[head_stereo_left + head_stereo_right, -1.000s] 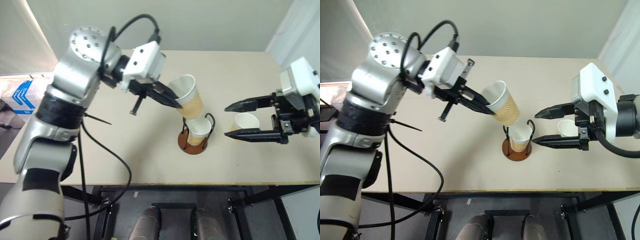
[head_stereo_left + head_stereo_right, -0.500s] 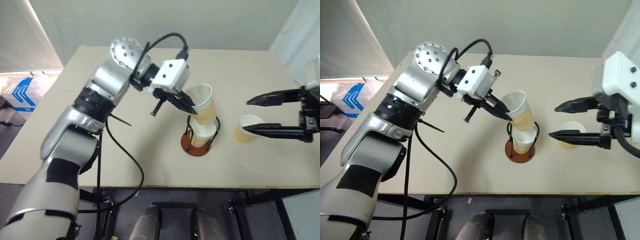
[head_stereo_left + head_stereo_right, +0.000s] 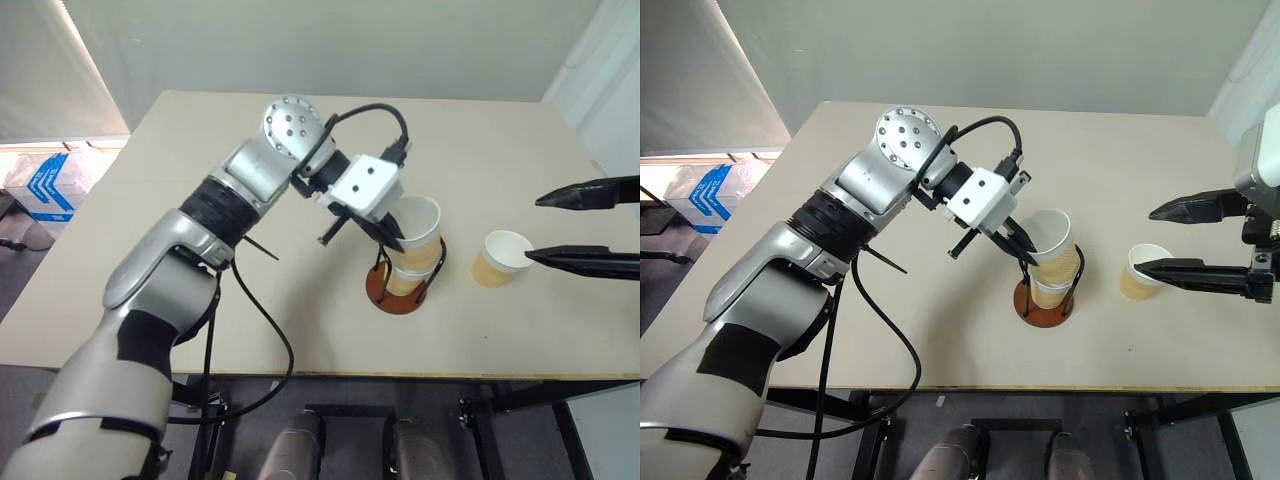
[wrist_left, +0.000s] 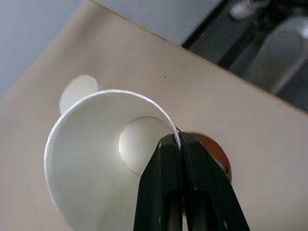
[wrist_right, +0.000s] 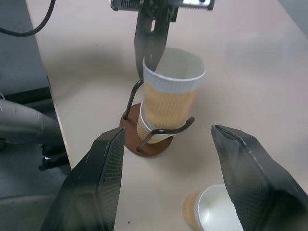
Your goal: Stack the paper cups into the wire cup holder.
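Tan, ribbed paper cup (image 3: 418,228) with white rim, nested partway into a second cup (image 5: 148,129) inside the wire cup holder (image 3: 398,290) on the desk (image 3: 300,310) — mouth up, long axis tilted. Left pincer (image 4: 179,144) clenched on its rim. Right pincer (image 3: 535,228) spread, empty — third cup (image 3: 498,258) upright beside it.

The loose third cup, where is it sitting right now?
The loose cup stands upright on the table, right of the wire cup holder, near the open right gripper.
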